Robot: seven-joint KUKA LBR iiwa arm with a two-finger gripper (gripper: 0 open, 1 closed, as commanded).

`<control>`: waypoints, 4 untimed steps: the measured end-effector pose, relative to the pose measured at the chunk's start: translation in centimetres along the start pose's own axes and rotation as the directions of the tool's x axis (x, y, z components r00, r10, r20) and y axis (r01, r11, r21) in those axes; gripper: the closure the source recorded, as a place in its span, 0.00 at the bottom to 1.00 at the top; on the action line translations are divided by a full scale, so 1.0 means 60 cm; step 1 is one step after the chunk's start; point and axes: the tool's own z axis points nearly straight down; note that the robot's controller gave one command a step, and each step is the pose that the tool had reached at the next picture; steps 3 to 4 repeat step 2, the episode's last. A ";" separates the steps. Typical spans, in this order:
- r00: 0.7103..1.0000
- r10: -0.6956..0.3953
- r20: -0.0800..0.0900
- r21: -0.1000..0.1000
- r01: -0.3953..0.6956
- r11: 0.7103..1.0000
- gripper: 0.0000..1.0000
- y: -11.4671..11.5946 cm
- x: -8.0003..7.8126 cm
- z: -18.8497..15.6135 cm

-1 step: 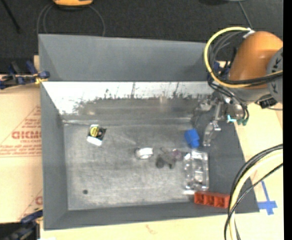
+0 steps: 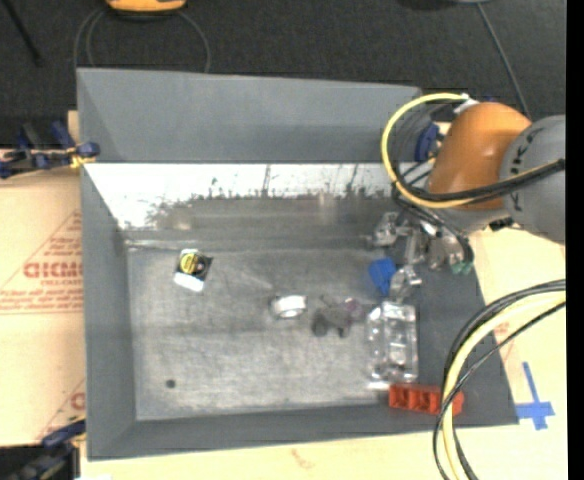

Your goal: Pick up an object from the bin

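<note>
Bin seen from above, arm entering from the right. The gripper (image 2: 404, 260) stands low by the right wall of the bin (image 2: 232, 368), toward the far edge and just beside a small blue object (image 2: 378, 274). Whether its claw is wide or narrow cannot be told, and nothing is seen held in it. Judged stage: early, with no object lifted and both grasp and raise left to do. Toward the near-right corner lie a clear plastic piece (image 2: 392, 343) and a red block (image 2: 413, 399). A dark grey lump (image 2: 332, 316) and a white disc (image 2: 289, 308) lie mid-floor, and a yellow-and-black item (image 2: 192, 266) sits alone toward the left. The right wall crowds the gripper, while the left floor offers open room.
</note>
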 end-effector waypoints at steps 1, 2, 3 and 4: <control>1.000 -0.002 0.004 0.002 0.002 1.000 1.00 -0.001 -0.003 -0.006; 1.000 -0.020 0.001 0.002 0.020 1.000 1.00 -0.004 -0.019 -0.229; 1.000 -0.020 0.001 0.002 0.020 1.000 1.00 -0.004 -0.019 -0.229; 1.000 -0.020 0.001 0.002 0.020 1.000 1.00 -0.004 -0.019 -0.229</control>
